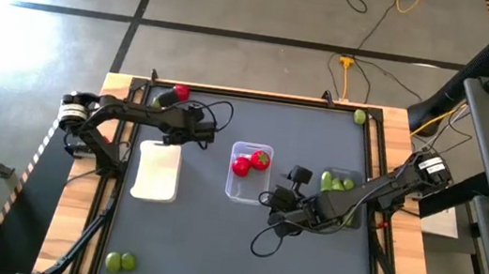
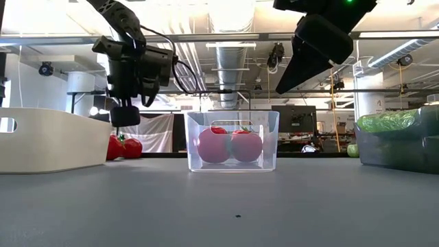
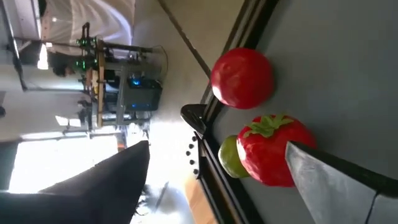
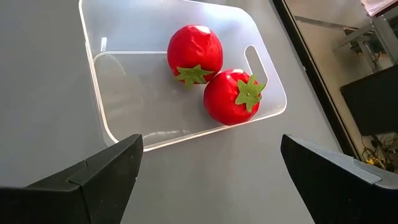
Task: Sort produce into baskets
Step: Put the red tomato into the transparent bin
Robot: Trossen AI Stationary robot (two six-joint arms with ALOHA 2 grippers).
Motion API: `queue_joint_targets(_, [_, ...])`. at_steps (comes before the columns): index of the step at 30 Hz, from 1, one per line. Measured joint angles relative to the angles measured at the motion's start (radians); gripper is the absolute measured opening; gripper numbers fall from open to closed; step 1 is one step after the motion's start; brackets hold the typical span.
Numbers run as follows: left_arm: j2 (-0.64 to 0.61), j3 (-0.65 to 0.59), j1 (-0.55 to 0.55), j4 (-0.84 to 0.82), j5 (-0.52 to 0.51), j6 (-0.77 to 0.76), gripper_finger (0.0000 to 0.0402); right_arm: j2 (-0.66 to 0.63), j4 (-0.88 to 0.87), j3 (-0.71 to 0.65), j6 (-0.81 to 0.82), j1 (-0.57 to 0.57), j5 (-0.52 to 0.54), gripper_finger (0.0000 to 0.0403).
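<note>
Left hand open over dark table, workshop behind.

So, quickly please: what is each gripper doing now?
Left gripper: open, holding nothing.
Right gripper: open, empty, near the clear basket.

Both arms reach inward, left pincer and right pincer spread wide.

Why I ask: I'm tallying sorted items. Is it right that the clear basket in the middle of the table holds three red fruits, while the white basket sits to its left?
Not quite. The clear basket holds two red fruits, not three; the right wrist view shows this plainly. The white basket does sit to its left in the high view.
</note>
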Motion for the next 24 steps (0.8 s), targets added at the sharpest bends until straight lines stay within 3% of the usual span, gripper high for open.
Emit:
queue_joint_targets(3, [-0.004, 0.0, 0.025, 0.0, 0.01, -0.073, 0.0358, 0.0, 0.001, 0.0, -0.001, 0.0, 0.0, 0.0375])
queue_joint_targets(13, [-0.033, 0.039, 0.172, 0.006, 0.227, -0.193, 0.035, -0.002, -0.041, 0.02, -0.033, 0.0, -0.004, 0.0375])
queue_joint_targets(24, [-0.067, 0.06, 0.334, 0.039, 0.533, -0.232, 0.035, -0.003, -0.079, 0.031, -0.033, 0.0, -0.011, 0.0375])
